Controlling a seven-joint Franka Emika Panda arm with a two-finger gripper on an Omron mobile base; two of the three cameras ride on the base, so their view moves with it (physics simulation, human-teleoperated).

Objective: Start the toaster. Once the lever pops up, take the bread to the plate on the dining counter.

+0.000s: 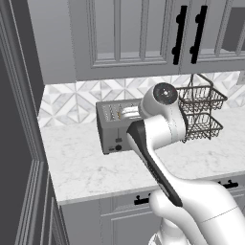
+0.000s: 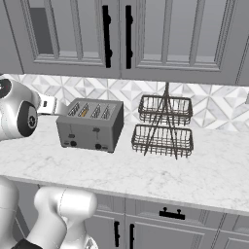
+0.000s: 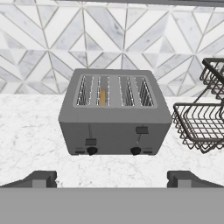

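Observation:
The grey four-slot toaster (image 3: 114,114) stands on the white marble worktop against the tiled wall, also seen at toaster (image 1: 111,130) and toaster (image 2: 90,127). A tan edge of the bread (image 3: 103,97) shows in the second slot from the left, bread (image 2: 83,112). The left black lever (image 3: 91,141) sits lower than the right lever (image 3: 141,130). My gripper (image 3: 112,178) hangs open in front of the toaster, a short way back from it, fingertips (image 3: 41,178) wide apart and holding nothing. The plate and the dining counter are out of view.
A two-tier dark wire basket stand (image 2: 163,127) stands right of the toaster, also basket stand (image 3: 200,127) and basket stand (image 1: 201,112). Grey wall cabinets (image 2: 126,39) hang above. A tall dark panel (image 1: 19,143) bounds the worktop on the left.

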